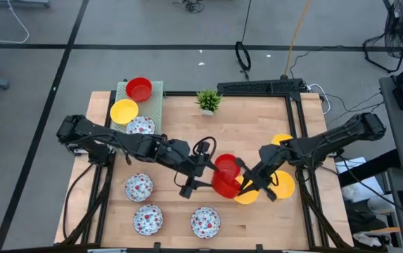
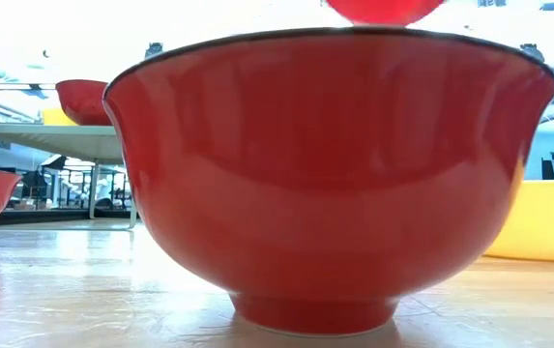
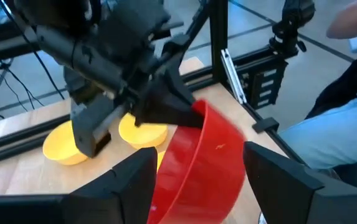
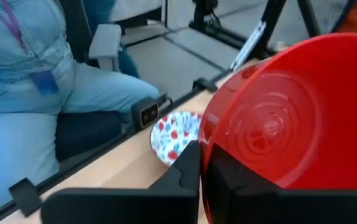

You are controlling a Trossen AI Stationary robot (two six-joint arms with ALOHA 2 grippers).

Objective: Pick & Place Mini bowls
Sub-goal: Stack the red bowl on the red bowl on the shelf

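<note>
Mini bowls point(image 1: 226, 176) partly sorted.
Right gripper point(image 1: 247, 184) clamps a red one at centre; left gripper point(image 1: 195, 177) open at nine o'clock.

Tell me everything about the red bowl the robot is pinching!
The red bowl is small, round, plain and glossy, like glazed china. It hangs tilted on its side, off the table. The right pincer is shut on its rim. The left pincer stands open around it.

Robot lab: framed workbench point(image 1: 187, 133), floor cables point(image 1: 243, 53).
</note>
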